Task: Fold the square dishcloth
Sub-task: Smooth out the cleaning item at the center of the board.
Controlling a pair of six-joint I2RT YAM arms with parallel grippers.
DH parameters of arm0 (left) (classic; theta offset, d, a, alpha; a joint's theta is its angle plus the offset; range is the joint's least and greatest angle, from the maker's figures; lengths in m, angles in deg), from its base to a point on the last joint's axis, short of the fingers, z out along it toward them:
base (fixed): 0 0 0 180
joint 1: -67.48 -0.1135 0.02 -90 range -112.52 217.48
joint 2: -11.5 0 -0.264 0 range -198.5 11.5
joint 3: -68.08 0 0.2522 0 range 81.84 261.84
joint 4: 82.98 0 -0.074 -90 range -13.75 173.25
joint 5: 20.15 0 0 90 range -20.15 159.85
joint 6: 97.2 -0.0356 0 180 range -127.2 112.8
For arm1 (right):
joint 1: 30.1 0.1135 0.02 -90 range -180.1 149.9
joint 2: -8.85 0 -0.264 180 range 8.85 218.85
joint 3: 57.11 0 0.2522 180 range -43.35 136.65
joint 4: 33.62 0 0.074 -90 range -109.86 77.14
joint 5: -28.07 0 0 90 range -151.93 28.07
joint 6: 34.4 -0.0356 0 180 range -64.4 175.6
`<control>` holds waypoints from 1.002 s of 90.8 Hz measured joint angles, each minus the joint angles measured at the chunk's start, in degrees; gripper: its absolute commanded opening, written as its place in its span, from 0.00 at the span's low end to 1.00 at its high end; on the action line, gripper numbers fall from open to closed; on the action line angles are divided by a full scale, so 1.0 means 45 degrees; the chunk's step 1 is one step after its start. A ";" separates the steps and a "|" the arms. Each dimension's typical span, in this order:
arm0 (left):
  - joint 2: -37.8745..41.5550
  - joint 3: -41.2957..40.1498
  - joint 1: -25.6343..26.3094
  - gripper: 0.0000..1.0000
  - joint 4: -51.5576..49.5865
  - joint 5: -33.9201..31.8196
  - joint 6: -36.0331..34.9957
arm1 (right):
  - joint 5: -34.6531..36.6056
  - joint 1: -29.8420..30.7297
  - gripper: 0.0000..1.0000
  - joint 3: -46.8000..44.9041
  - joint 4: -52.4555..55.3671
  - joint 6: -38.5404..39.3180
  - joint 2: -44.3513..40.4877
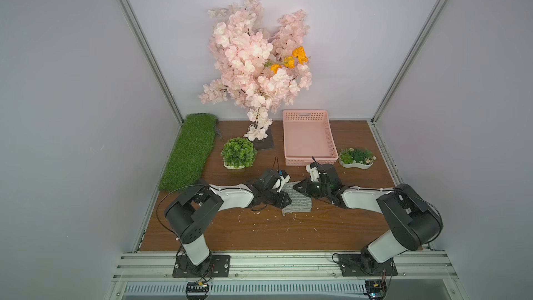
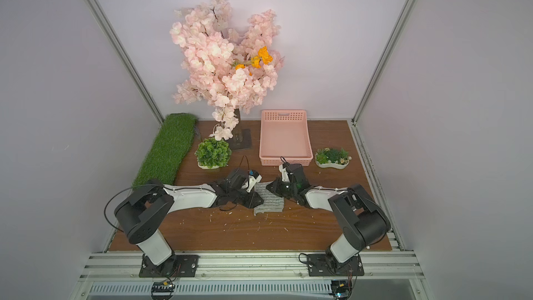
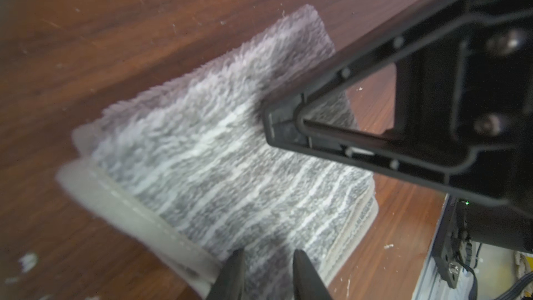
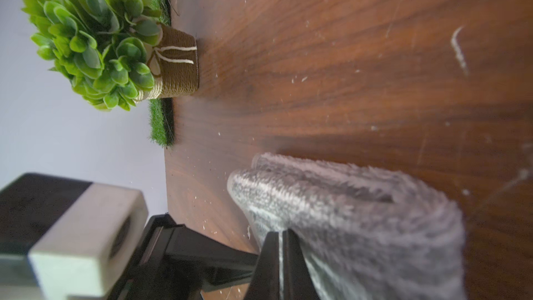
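Observation:
The square dishcloth [image 1: 298,203] [image 2: 271,203] lies doubled over on the wooden table between my two arms, grey with whitish stripes. My right gripper [image 4: 281,233] [image 1: 296,187] is shut on a thin edge of the cloth [image 4: 360,212], and that edge curls over the layer beneath. The same gripper shows as a black triangle [image 3: 272,124] in the left wrist view, pressed against the cloth's far part. My left gripper [image 3: 268,255] [image 1: 288,199] hangs just over the striped cloth [image 3: 219,157] near its hemmed edge. Its two fingertips stand apart, with flat cloth showing in the gap.
A pink basket [image 1: 311,161] stands just behind the grippers. A round green potted plant [image 1: 238,152] is at back left and a white succulent dish [image 1: 356,158] at back right. A grass mat [image 1: 189,151] lines the left edge, with a blossom tree [image 1: 256,62] behind. White crumbs dot the table.

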 measured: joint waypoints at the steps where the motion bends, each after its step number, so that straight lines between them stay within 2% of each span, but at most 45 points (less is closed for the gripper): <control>1: 0.0000 0.0000 0.0000 0.31 0.0005 0.0000 -0.0005 | -0.0005 -0.0034 0.07 0.0000 -0.0039 0.0005 0.0044; 58: -0.0063 0.0000 0.0000 0.30 0.0078 -0.0087 -0.0223 | -0.0316 -0.1253 0.05 -0.0306 -0.2880 -0.0117 0.1933; 72: -0.0063 0.0000 0.0000 0.31 0.0083 -0.0092 -0.0219 | -0.0330 -0.1326 0.06 -0.0379 -0.2963 -0.0053 0.1870; 82: -0.0063 0.0019 0.0005 0.32 0.0078 -0.0097 -0.0223 | -0.0078 -0.1418 0.10 -0.0374 -0.2322 0.0267 0.1287; 91: -0.0063 0.0136 0.0010 0.37 -0.0039 -0.0102 -0.0233 | 0.0243 -0.1593 0.15 -0.0287 -0.1598 0.0636 0.0593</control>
